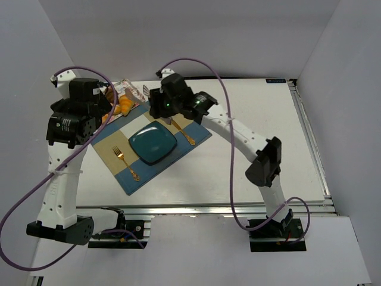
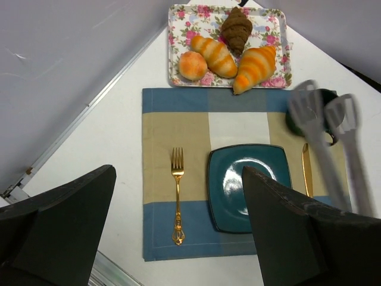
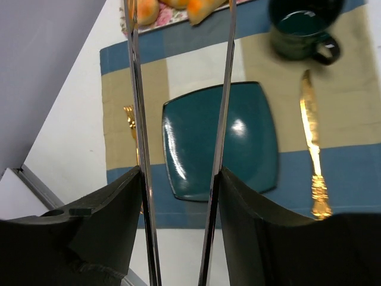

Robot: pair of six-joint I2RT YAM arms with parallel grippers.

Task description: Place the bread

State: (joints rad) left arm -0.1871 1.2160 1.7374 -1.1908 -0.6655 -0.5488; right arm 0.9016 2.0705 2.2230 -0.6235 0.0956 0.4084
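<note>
Right, the right gripper (image 3: 180,179) has its jaws clenched on a pair of metal tongs (image 3: 223,89), one blade against each finger, and the right wrist camera shows those blades held apart as they run out over the teal plate (image 3: 250,137) toward the far-left floral tray (image 2: 175,36). Their tips are cut off at the top of that view, with the near end of the bread (image 2: 256,68) between them; whether they touch it, I cannot tell. Over on the left gripper (image 2: 178,179), the jaws are spread wide with nothing between them, hanging high by the left end of the checked placemat (image 2: 172,125). Only the left wrist camera gives the whole tray: the bread lies on it beside a paler croissant (image 2: 214,55), a round bun (image 2: 193,65) and a dark brown pastry (image 2: 236,30). It also catches the tongs as a blur. The right wrist view shows the green mug (image 3: 300,30) and gold knife (image 3: 312,149) right of the plate clearly; the fork (image 2: 177,196) lies left of it.
</note>
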